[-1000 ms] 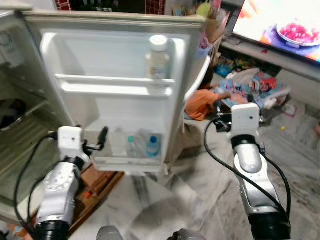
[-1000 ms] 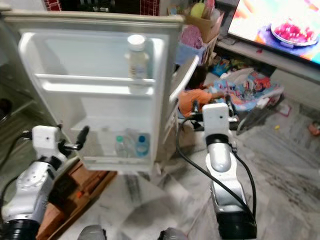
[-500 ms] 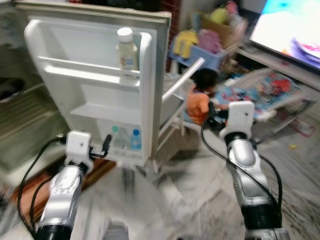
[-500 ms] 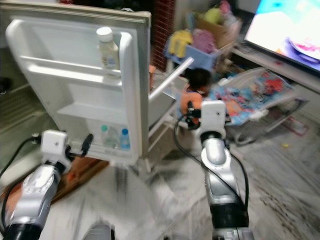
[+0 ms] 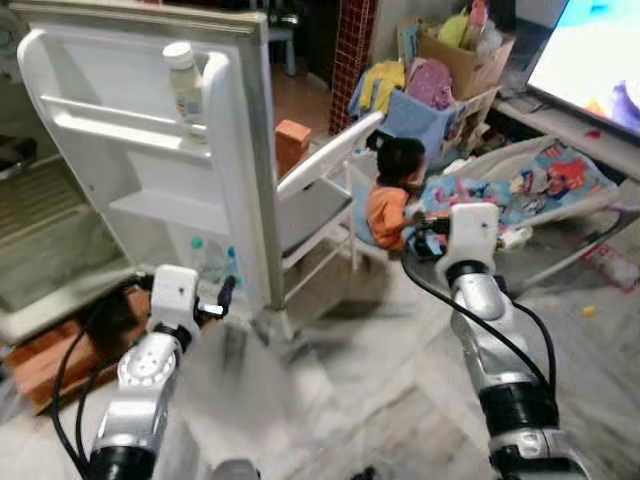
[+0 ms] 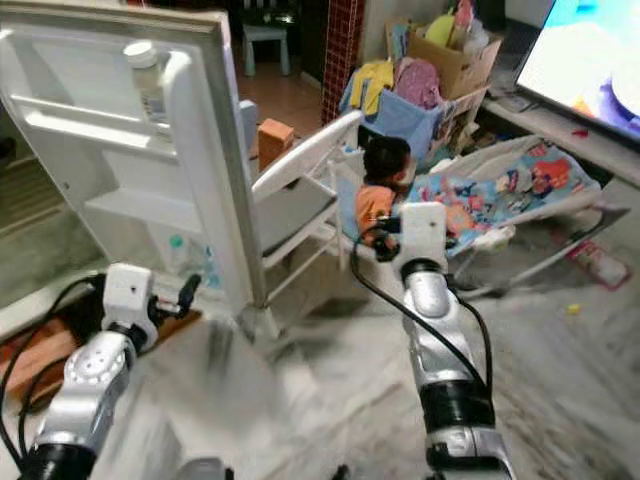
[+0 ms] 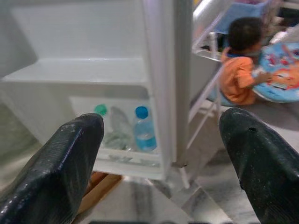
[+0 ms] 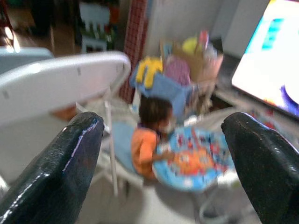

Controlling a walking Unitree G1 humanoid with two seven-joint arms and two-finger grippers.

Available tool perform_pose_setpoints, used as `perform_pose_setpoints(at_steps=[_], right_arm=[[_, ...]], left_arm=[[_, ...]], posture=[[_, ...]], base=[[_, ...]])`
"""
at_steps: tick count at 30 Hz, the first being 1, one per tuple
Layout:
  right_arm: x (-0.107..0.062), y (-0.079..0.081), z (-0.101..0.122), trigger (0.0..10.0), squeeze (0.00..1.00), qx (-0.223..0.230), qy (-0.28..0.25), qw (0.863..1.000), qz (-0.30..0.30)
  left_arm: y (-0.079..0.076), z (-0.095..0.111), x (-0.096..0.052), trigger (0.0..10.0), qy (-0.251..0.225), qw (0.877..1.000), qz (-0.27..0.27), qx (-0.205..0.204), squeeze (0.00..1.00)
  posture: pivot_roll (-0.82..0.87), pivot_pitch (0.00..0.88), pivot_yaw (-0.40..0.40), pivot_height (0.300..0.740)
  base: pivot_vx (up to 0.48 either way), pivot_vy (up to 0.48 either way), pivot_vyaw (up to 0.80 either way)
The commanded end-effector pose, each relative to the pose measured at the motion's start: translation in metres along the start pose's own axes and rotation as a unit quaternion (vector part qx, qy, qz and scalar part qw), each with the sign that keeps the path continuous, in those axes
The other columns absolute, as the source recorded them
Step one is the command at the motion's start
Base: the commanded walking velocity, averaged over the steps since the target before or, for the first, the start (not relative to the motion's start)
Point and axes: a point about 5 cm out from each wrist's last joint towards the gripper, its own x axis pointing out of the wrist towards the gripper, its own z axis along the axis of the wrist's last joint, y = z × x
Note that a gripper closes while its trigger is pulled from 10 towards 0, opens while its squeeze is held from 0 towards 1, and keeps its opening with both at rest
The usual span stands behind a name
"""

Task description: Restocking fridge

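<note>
The white fridge door (image 5: 150,150) stands open at my left. A pale bottle (image 5: 182,75) sits on its upper shelf. On the bottom shelf stand a blue-capped water bottle (image 7: 142,128) and a green-capped one (image 7: 100,110). My left gripper (image 7: 159,140) is open and holds nothing, a short way in front of that bottom shelf. My right gripper (image 8: 161,140) is also open and holds nothing, raised and facing the room to the right of the door.
A person in an orange shirt (image 5: 392,195) sits on the floor just right of the door, beside a white chair (image 5: 320,170) and a colourful mat (image 5: 540,180). A lit TV (image 5: 600,60) and a box of toys (image 5: 455,50) are behind. Marble floor (image 5: 350,400) lies ahead.
The whole view has swung to the right, so the fridge door now sits further left and the person and chair are in plain sight. Both grippers stay open.
</note>
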Motion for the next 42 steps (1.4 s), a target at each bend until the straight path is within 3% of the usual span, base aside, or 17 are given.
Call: perform_pose_setpoints(at_steps=[1,12,20,31,35,42], right_arm=[[0.007,0.01,0.008,10.0,0.0,0.009,-0.011,1.0,0.019],[0.018,0.014,0.007,10.0,0.0,0.031,-0.006,0.999,0.018],[0.014,0.015,-0.006,10.0,0.0,0.054,0.008,0.998,-0.008],[0.018,0.026,-0.002,10.0,0.0,0.043,0.002,0.998,0.035],[0.024,0.032,0.007,10.0,0.0,0.029,-0.016,0.997,0.069],[0.03,0.035,0.015,10.0,0.0,0.024,-0.026,0.996,0.076]], left_arm=[[0.01,-0.004,-0.004,10.0,0.01,1.0,0.028,-0.006,0.0],[0.018,-0.007,-0.005,10.0,0.014,0.999,0.048,-0.011,0.0],[0.014,0.0,0.003,10.0,0.011,1.0,0.011,-0.001,0.0],[0.019,0.002,0.007,10.0,0.007,1.0,0.008,-0.005,0.0],[0.018,-0.001,0.006,10.0,0.01,1.0,0.01,-0.008,0.0],[0.017,-0.003,0.004,10.0,0.013,1.0,0.013,-0.014,0.0]], posture=[[0.17,0.0,-0.075,0.74],[0.18,0.0,-0.081,0.74],[0.16,0.0,-0.004,0.74],[0.16,0.0,-0.034,0.74],[0.17,0.0,-0.046,0.74],[0.17,0.0,-0.052,0.74]], base=[[0.0,0.0,0.8],[0.0,0.0,0.8],[0.0,0.0,0.3],[0.432,0.0,0.0],[0.48,0.0,0.63],[0.48,0.0,0.76]])
